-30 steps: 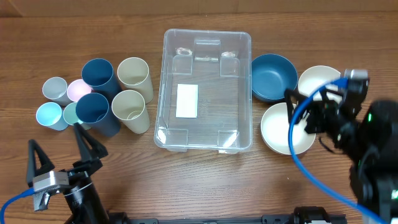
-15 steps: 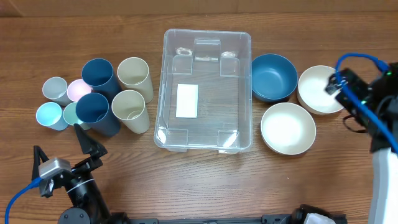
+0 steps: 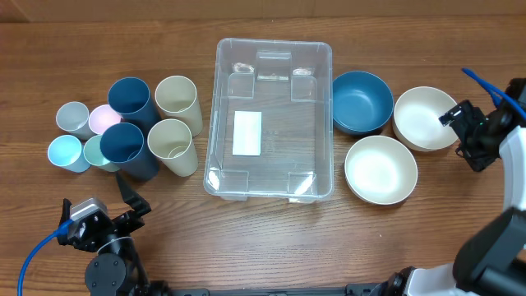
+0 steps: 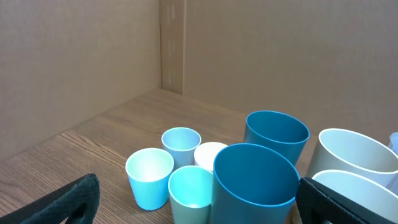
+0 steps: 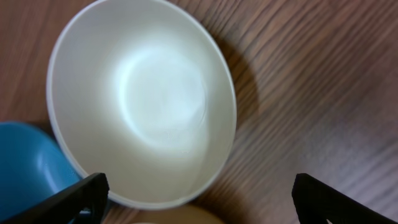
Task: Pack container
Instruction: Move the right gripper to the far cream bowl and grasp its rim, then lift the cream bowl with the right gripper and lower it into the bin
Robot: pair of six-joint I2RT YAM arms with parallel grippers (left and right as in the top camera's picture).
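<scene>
The container (image 3: 279, 168) sits mid-table between cups (image 3: 131, 123) and bowls (image 3: 380, 168), its white base label (image 3: 246, 133) unreadable. Left gripper (image 4: 199, 202), near left, spread, faces the cups; right gripper (image 5: 199, 196), spread, looks down on the far-right white bowl (image 5: 143, 99)

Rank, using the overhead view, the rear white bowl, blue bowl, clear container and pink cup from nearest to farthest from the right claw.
1. Rear white bowl, just beside the right claw.
2. Blue bowl, further left.
3. Clear container, centre.
4. Pink cup, far left.
</scene>
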